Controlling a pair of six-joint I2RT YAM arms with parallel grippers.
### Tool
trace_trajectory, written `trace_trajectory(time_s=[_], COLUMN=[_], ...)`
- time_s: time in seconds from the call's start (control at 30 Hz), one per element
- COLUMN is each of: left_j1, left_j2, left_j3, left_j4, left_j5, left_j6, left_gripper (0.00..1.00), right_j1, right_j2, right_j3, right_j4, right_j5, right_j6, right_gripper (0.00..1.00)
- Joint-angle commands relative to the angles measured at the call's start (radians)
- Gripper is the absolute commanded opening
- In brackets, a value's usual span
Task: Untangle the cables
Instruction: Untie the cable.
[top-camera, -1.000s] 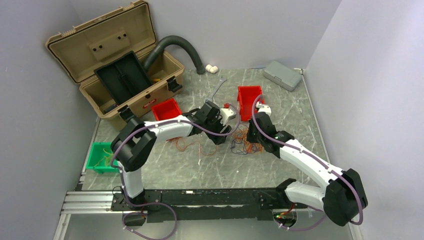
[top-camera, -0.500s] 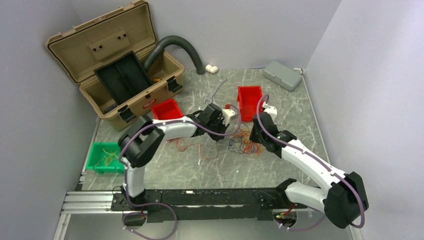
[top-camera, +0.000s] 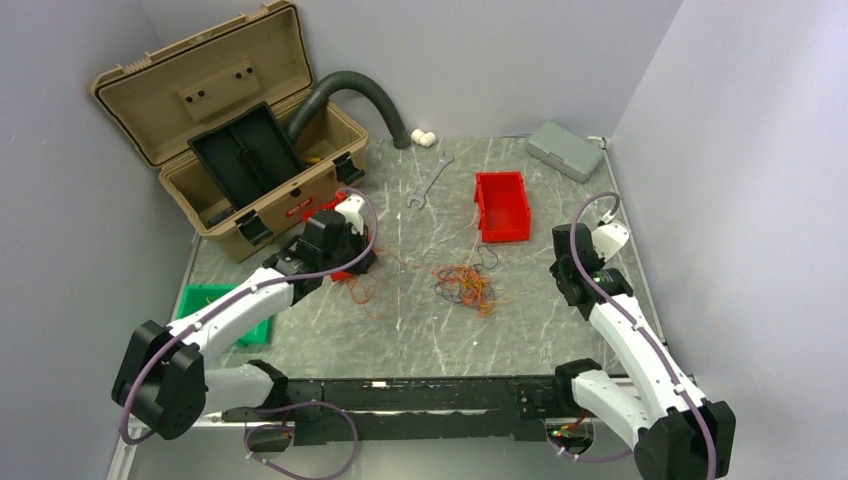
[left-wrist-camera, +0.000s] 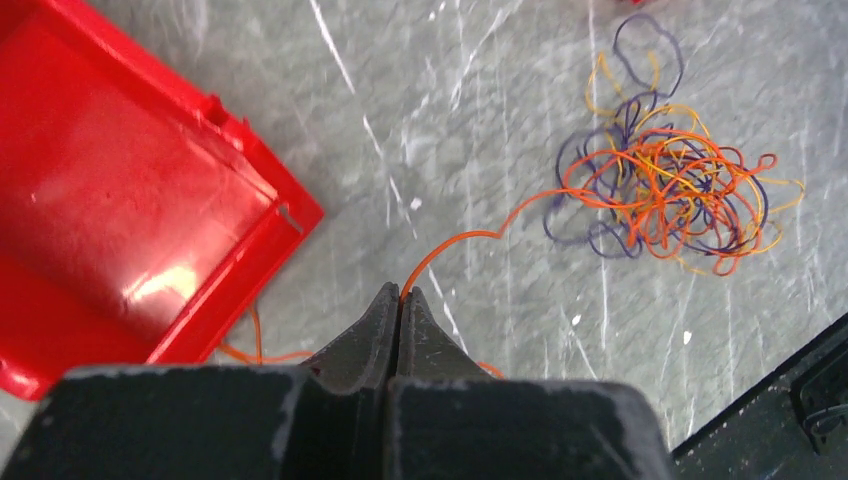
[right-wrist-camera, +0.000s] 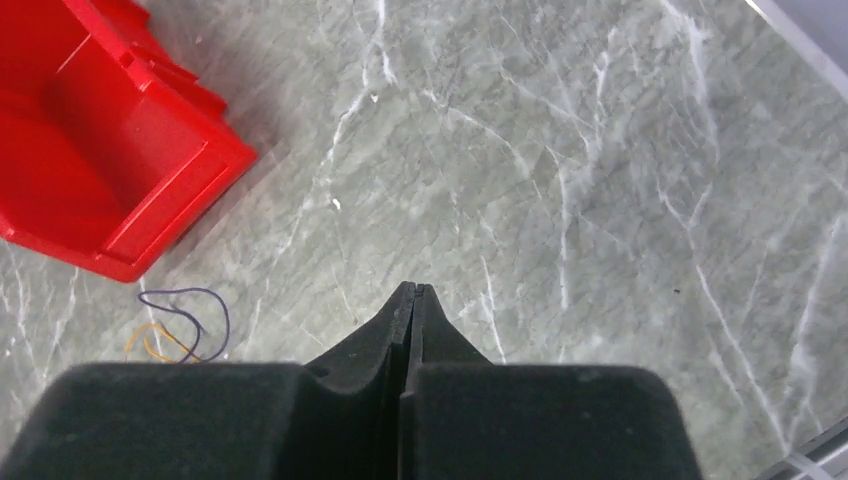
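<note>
The cables (top-camera: 465, 285) lie as a small tangle of orange, yellow and dark purple wires in the middle of the table, also seen in the left wrist view (left-wrist-camera: 665, 190). My left gripper (top-camera: 365, 268) is to their left, beside a red bin (left-wrist-camera: 130, 200). It is shut (left-wrist-camera: 402, 293) on a single orange strand (left-wrist-camera: 470, 238) that runs back to the tangle. My right gripper (top-camera: 560, 262) stands to the tangle's right over bare table. It is shut (right-wrist-camera: 412, 289) with nothing in it, and only a purple and yellow wire end (right-wrist-camera: 180, 325) shows at its left.
An open tan toolbox (top-camera: 230, 150) and a grey hose (top-camera: 350, 90) stand at the back left. A wrench (top-camera: 430, 180), a second red bin (top-camera: 502, 205) and a grey case (top-camera: 565, 150) lie behind the tangle. A green bin (top-camera: 215, 310) sits at the left edge.
Both arms have drawn apart from the tangle. The left gripper has shut on an orange strand and moved left with it. The right has moved right. The tangle has shifted slightly left.
</note>
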Motion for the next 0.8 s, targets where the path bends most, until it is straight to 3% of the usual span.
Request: trace_trajectory(time_s=[0.0, 0.07, 0.1, 0.23, 0.33, 0.53, 0.67, 0.77], left_j1=[-0.007, -0.008, -0.008, -0.008, -0.007, -0.007, -0.008, -0.008], left_j2=[-0.046, -0.06, -0.068, -0.086, -0.07, -0.058, -0.054, -0.047], left_j3=[-0.009, 0.001, 0.009, 0.057, 0.103, 0.13, 0.132, 0.14], left_j4=[-0.096, -0.102, -0.1, -0.106, -0.143, -0.173, -0.175, -0.184], left_j5=[-0.038, -0.012, 0.005, 0.048, 0.039, 0.028, 0.041, 0.043], left_j6=[-0.04, -0.031, -0.022, -0.005, 0.006, 0.014, 0.015, 0.014], left_gripper=[0.0, 0.0, 0.0, 0.0, 0.0, 0.0, 0.0, 0.0], right_j1=[-0.017, -0.017, -0.017, -0.014, 0.027, 0.284, 0.331, 0.374], right_j2=[-0.03, -0.043, -0.053, -0.085, -0.023, 0.078, 0.125, 0.189], right_j3=[0.006, 0.004, -0.002, -0.055, -0.061, -0.059, -0.116, -0.124], right_j4=[0.028, 0.082, 0.118, 0.24, 0.259, 0.295, 0.406, 0.431], right_j5=[-0.013, -0.174, -0.286, -0.706, -0.85, -0.759, -0.775, -0.677], right_j6=[-0.118, -0.234, -0.302, -0.456, -0.475, -0.472, -0.4, -0.369], right_gripper=[0.06, 0.79, 0.97, 1.0, 1.0, 1.0, 1.0, 1.0])
